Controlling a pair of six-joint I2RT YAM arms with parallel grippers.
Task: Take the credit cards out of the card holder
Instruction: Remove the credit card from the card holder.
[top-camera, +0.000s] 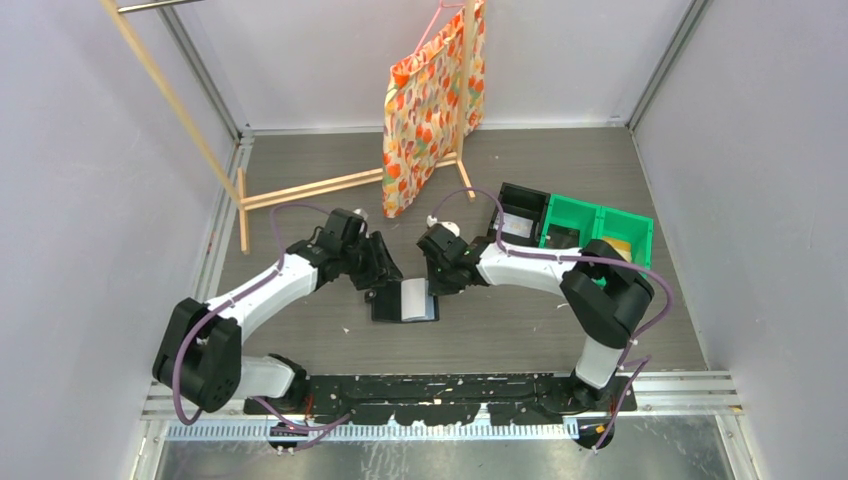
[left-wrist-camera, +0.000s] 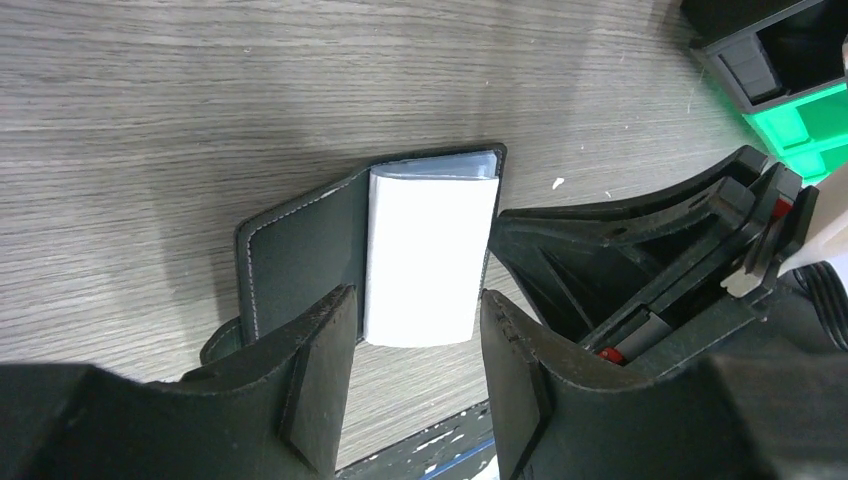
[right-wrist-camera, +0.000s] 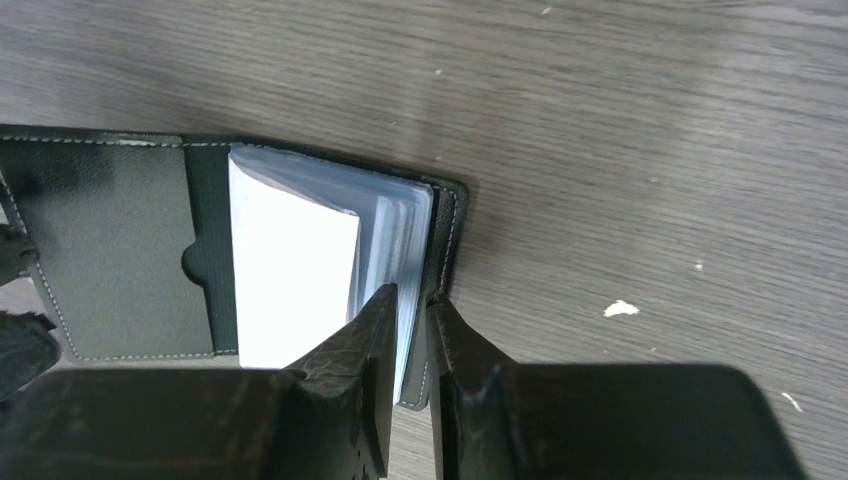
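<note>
The card holder (top-camera: 392, 302) (left-wrist-camera: 298, 240) (right-wrist-camera: 118, 250) is lying open and flat on the grey wood-grain worktop (top-camera: 520, 335), close to the middle of its near edge, with its dark left half showing a pocket with a notch. A pale whitish card (top-camera: 413, 299) (left-wrist-camera: 428, 255) (right-wrist-camera: 285, 270) is sitting on top of the right half, over a stack of clear sleeves whose edges are fanning out toward the holder's right side. I am hovering my left gripper (top-camera: 378, 283) (left-wrist-camera: 412, 305) over the holder from the left, with its jaws standing wide apart, one finger over the dark left half and the other past the right rim, so the pale card is showing between them and they are holding nothing. I am pressing my right gripper (top-camera: 436, 287) (right-wrist-camera: 412, 300) in from the right, its jaws drawn almost together with only a thin slit between them, and they are over the holder's right edge where the sleeve stack meets the stitched cover. Whether the sleeves are carrying more cards I cannot tell. A black bin (top-camera: 523, 215) and green bins (top-camera: 598, 225) are standing toward the right edge, well apart from the holder, and a patterned bag (top-camera: 432, 105) is hanging at the far edge.
</note>
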